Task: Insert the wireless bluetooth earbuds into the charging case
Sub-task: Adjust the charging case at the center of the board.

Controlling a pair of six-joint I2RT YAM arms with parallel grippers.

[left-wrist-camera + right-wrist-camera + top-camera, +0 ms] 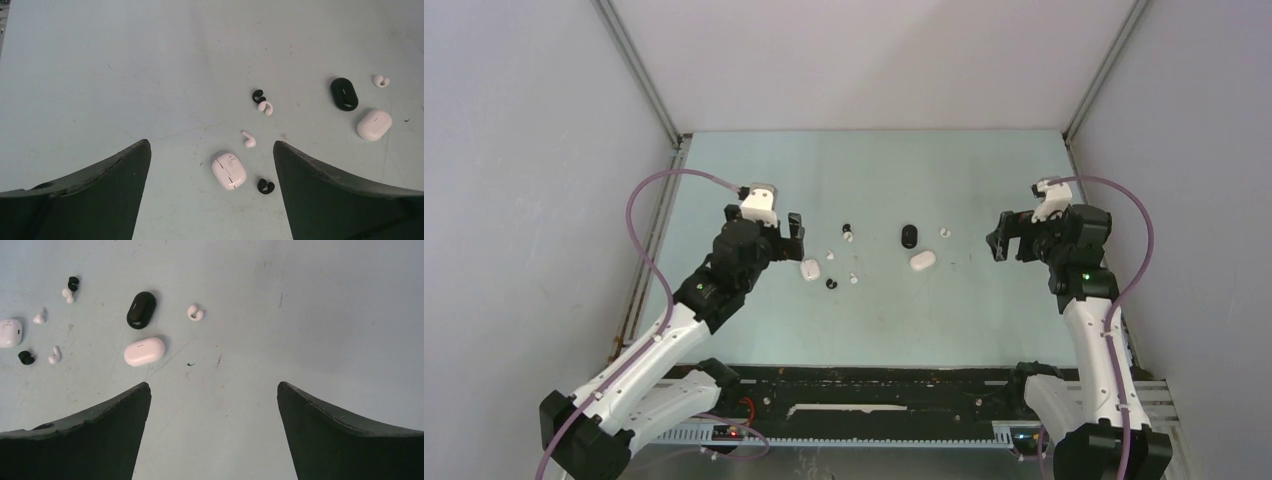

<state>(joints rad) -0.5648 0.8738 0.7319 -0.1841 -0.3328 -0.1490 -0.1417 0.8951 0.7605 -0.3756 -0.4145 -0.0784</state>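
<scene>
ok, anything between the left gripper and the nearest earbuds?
Nothing visible. The left gripper is open over bare table; the white earbud and black earbud lie loose beside the white case, uncovered.

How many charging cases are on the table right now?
3: the left white case lies furthest left, the black case mid-table, the right white case beside it. None seems hidden.

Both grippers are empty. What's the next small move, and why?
Probably lower the left gripper onto the nearest white case. It sits just ahead, in line with the open jaws, and looks closed. The earbuds around it can't go in until it opens.
</scene>
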